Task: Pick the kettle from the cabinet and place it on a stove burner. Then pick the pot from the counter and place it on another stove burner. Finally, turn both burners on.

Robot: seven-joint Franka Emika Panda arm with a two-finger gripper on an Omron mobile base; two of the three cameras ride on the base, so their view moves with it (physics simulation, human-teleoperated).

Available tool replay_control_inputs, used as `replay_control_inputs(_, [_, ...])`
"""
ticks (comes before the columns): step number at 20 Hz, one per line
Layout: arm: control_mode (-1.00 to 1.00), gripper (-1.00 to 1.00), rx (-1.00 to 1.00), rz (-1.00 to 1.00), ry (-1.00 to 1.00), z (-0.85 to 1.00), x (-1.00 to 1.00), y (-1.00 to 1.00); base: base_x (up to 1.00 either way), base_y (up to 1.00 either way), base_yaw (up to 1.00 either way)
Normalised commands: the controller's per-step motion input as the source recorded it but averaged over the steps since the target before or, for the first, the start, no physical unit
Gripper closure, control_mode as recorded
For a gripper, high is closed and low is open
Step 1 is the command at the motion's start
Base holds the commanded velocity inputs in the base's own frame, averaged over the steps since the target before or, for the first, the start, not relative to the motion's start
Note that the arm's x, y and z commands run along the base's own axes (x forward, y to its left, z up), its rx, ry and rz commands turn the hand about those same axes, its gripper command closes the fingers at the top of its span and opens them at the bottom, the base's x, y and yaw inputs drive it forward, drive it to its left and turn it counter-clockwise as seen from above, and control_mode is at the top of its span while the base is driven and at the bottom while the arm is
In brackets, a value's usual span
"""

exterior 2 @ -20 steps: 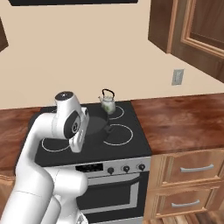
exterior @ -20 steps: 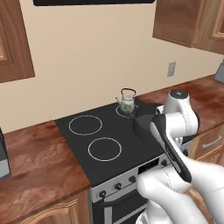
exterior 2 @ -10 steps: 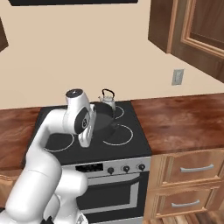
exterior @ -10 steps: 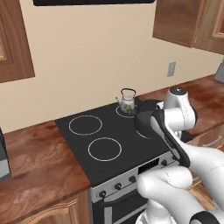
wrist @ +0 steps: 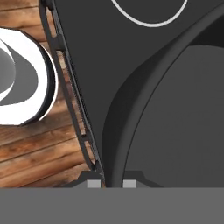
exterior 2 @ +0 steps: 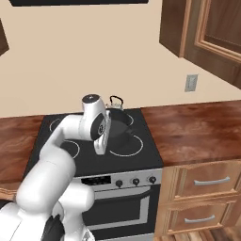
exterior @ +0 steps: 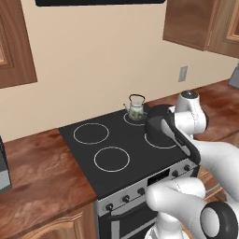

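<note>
The kettle (exterior: pixel 136 111) (exterior 2: pixel 115 102) stands upright on the rear right burner of the black cooktop (exterior: pixel 84 149) (exterior 2: pixel 141 150). The dark pot (exterior: pixel 156 123) (exterior 2: pixel 120 123) (wrist: pixel 183 109) is over the cooktop's right side, between the kettle and the front right burner (exterior: pixel 161 142) (exterior 2: pixel 134 147). My gripper (wrist: pixel 109 183) is shut on the pot's rim, one fingertip on each side of the wall. No shadow shows under the pot in the hand view; whether the pot touches the glass I cannot tell. My arm hides part of the pot in both base views.
The left burners (exterior: pixel 111 158) (exterior: pixel 91 133) are bare. Knobs (exterior: pixel 126 198) (exterior 2: pixel 135 180) line the range front. Reddish-brown counter (exterior: pixel 37 172) (exterior 2: pixel 193 127) flanks the stove. A silver appliance (exterior: pixel 3 163) sits at the far left edge. Wall cabinets (exterior: pixel 186 23) hang above right.
My wrist has swung toward the cooktop's right side, and the pot has shifted slightly back toward the kettle. The kettle has not moved.
</note>
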Motion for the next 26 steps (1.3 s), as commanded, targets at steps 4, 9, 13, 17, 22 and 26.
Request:
replay_control_inputs(4, [-1.0,1.0,0.0,0.0,0.0,-0.15,0.24,-0.21,0.0,0.0,0.0])
replay_control_inputs(9, [-1.0,1.0,0.0,0.0,0.0,-0.15,0.22,-0.17,0.0,0.0,0.0])
replay_control_inputs(13, [-1.0,1.0,0.0,0.0,0.0,-0.15,0.17,-0.11,0.0,0.0,0.0])
replay_control_inputs(17, [-1.0,1.0,0.0,0.0,0.0,-0.17,0.15,-0.06,0.0,0.0,0.0])
replay_control_inputs(22, [-1.0,1.0,0.0,0.0,0.0,-0.19,0.15,-0.04,0.0,0.0,0.0])
replay_control_inputs(26, [-1.0,1.0,0.0,0.0,0.0,-0.17,0.14,-0.04,0.0,0.0,0.0])
